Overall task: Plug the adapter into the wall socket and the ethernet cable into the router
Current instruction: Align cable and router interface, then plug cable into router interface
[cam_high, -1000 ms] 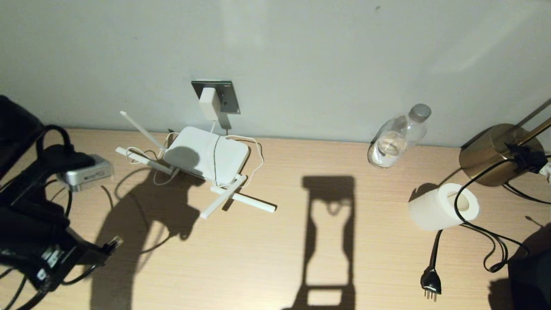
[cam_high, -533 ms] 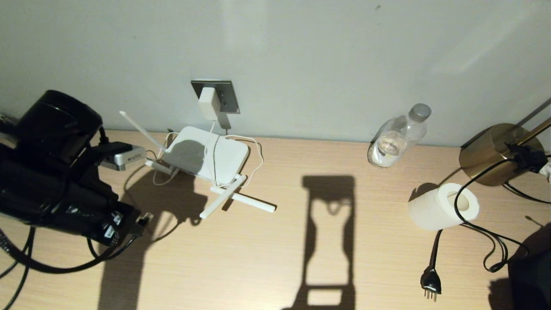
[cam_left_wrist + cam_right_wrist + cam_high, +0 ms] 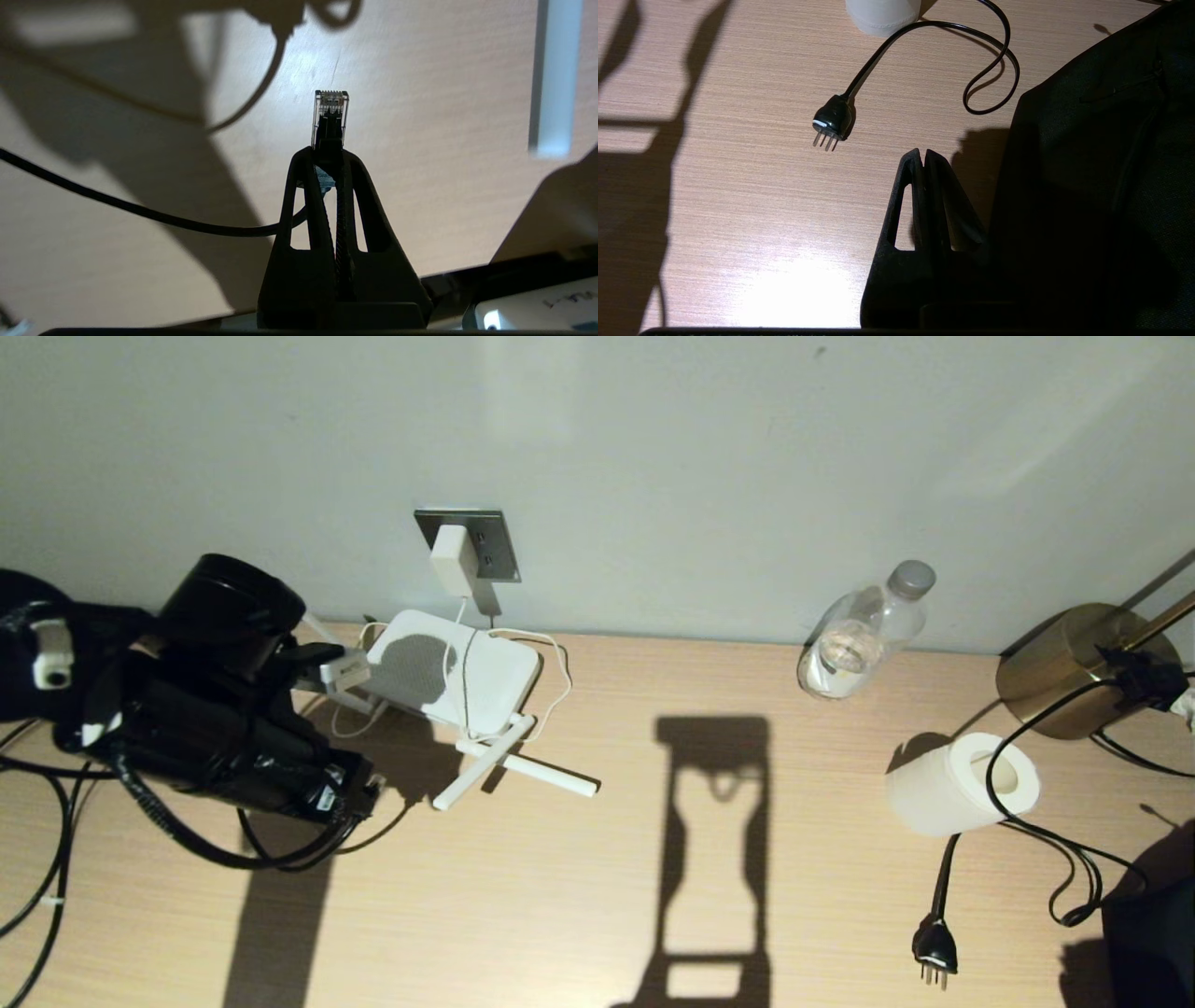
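Left wrist view shows the left claw (image 3: 330, 156) clamped on the ethernet cable (image 3: 330, 116) just behind its clear clip connector, which juts past the fingertips and points over the wooden surface (image 3: 444, 140). That looks like the right place to hold it: the connector is small, light and rigid, while the cord behind it is limp and would flop if taken further back. The plastic latch is probably fragile, so a skewed push into a port could bend it. The black cord trails loosely behind the claw and may drag.

In the head view the left claw (image 3: 359, 795) hovers low over the surface, just beside the router (image 3: 467, 677), which sits propped near the wall with 2 antennas (image 3: 485, 761) pointing toward the arm. The router looks light and could slide when pushed. The adapter (image 3: 454, 558) is already seated in the wall socket (image 3: 495, 546), its thin white cord draped over the router.

Further right stand a bottle (image 3: 864, 633), a paper roll (image 3: 962, 784), a brass lamp base (image 3: 1060, 667) and a black three-pin plug (image 3: 934, 947). The right claw (image 3: 923, 161) is closed and empty, parked near that plug.
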### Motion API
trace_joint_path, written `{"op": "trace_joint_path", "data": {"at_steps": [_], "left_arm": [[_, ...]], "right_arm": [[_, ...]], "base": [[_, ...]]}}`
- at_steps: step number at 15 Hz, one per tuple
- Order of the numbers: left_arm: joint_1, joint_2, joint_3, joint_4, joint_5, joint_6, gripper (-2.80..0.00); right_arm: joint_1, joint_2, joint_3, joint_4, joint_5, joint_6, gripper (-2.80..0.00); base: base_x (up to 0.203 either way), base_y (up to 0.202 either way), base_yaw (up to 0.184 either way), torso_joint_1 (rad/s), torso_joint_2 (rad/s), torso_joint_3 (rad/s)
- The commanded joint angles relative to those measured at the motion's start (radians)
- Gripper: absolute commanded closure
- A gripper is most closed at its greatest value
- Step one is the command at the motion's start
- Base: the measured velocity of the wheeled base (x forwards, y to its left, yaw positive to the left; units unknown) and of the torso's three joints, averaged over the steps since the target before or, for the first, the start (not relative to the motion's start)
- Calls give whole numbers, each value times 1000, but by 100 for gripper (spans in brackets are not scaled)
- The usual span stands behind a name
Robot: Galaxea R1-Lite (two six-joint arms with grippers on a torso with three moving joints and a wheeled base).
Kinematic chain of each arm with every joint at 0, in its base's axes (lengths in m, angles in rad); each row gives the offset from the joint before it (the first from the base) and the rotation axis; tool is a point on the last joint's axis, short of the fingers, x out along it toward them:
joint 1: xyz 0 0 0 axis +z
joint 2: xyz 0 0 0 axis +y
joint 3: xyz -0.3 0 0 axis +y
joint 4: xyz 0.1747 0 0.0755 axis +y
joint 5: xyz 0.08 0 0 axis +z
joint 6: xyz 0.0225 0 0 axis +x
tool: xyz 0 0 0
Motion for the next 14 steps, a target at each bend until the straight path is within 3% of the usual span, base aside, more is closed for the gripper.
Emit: {"op": "trace_joint_path", "data": {"at_steps": [1,14], "left_arm": [[5,115,-7,-77,-9,3,0],[72,319,-279,-97,-5,7,0]], "right_arm": [[0,0,0,1,1,-1,0],[0,0,0,1,1,-1,0]], "base": [[0,0,0,0,0,0],[0,0,0,0,0,0]]}}
